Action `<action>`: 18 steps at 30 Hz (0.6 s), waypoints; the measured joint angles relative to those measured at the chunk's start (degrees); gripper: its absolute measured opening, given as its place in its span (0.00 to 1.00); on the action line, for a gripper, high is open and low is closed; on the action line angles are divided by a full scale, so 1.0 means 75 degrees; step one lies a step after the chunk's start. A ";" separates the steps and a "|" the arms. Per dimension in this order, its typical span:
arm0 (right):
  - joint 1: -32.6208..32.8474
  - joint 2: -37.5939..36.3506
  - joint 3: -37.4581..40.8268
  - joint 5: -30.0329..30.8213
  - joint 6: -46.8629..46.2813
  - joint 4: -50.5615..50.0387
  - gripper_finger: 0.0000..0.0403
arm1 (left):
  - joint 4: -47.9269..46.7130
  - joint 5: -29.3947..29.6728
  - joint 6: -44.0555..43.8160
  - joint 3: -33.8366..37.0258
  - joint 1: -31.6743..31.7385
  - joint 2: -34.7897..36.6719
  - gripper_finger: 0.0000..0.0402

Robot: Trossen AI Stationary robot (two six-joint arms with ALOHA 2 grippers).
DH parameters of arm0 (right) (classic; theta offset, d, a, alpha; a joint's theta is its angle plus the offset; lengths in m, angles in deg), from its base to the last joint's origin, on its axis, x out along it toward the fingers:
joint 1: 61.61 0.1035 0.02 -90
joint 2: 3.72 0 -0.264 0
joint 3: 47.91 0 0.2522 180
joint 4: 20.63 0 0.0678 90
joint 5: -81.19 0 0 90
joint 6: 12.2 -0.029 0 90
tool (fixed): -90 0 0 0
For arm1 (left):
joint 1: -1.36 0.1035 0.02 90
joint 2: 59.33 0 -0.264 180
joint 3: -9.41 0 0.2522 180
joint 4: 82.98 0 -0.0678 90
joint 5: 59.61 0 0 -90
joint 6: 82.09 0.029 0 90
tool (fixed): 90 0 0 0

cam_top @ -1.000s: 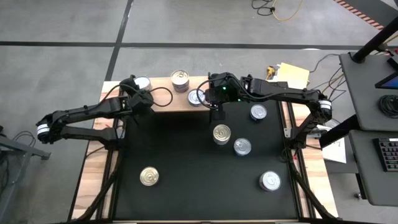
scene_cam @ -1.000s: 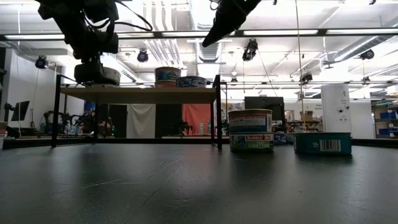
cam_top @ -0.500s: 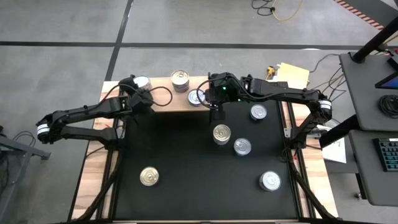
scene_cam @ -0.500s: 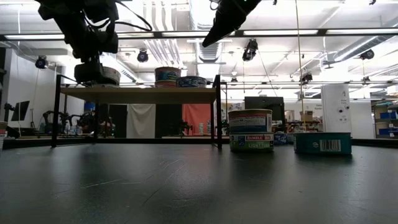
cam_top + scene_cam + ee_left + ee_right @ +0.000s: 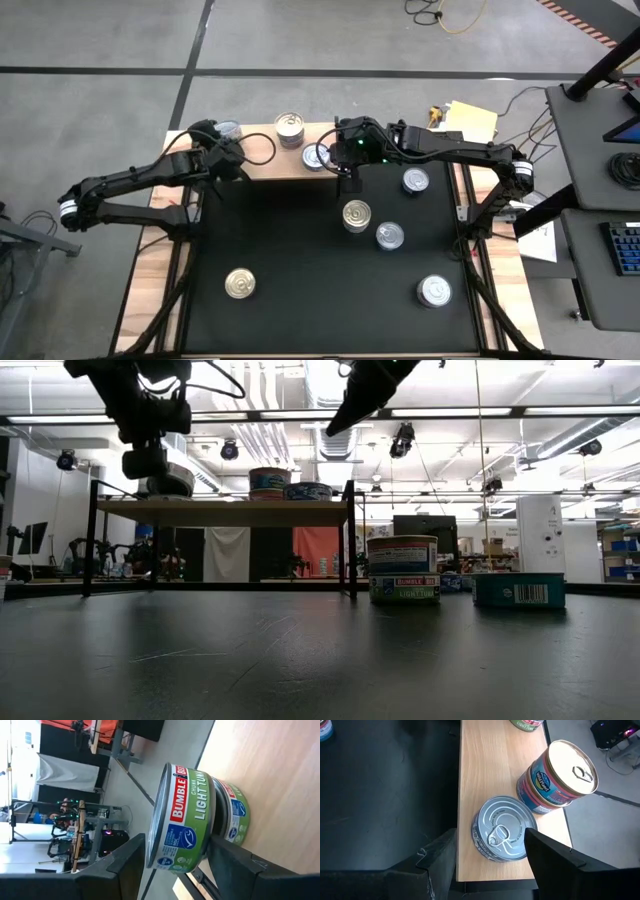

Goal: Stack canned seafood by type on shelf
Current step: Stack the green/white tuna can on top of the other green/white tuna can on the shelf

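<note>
Left gripper [image 5: 222,152]: above the shelf's [image 5: 265,165] left end, fingers parted, straddling stacked green-label cans [image 5: 192,820].
Right gripper [image 5: 345,178]: over silver can [image 5: 501,835], open, empty.

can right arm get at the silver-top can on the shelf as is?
Probably yes. The right end effector hangs right over the silver-top can on the shelf, jaws open to either side; the pink stack stands apart beside it.

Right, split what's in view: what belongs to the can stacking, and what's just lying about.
Job:
- shelf
- tuna stack, gold-top stack and silver can on it
- loose cans still off it

Lying about:
- yellow pad
- keyboard
- floor cable
</note>
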 joint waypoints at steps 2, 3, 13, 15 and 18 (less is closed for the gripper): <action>0.0001 0.0000 0.0000 0.0001 -0.0008 -0.0067 0.55 | -0.0140 -0.0148 -0.0126 -0.0036 0.0007 0.0000 0.47; -0.0001 0.0000 0.0000 0.0001 -0.0017 -0.0090 0.55 | -0.0223 -0.0214 -0.0175 -0.0042 0.0013 0.0000 0.47; -0.0001 0.0000 0.0000 0.0001 -0.0074 -0.0099 0.56 | -0.0787 -0.0373 -0.0422 -0.0122 0.0027 -0.0020 0.47; -0.0001 0.0000 0.0000 0.0001 -0.0074 -0.0099 0.56 | -0.0822 -0.0373 -0.0420 -0.0140 0.0032 -0.0020 0.47; 0.0001 0.0000 0.0000 0.0004 -0.0074 -0.0099 0.56 | -0.0820 -0.0376 -0.0420 -0.0147 0.0032 -0.0020 0.47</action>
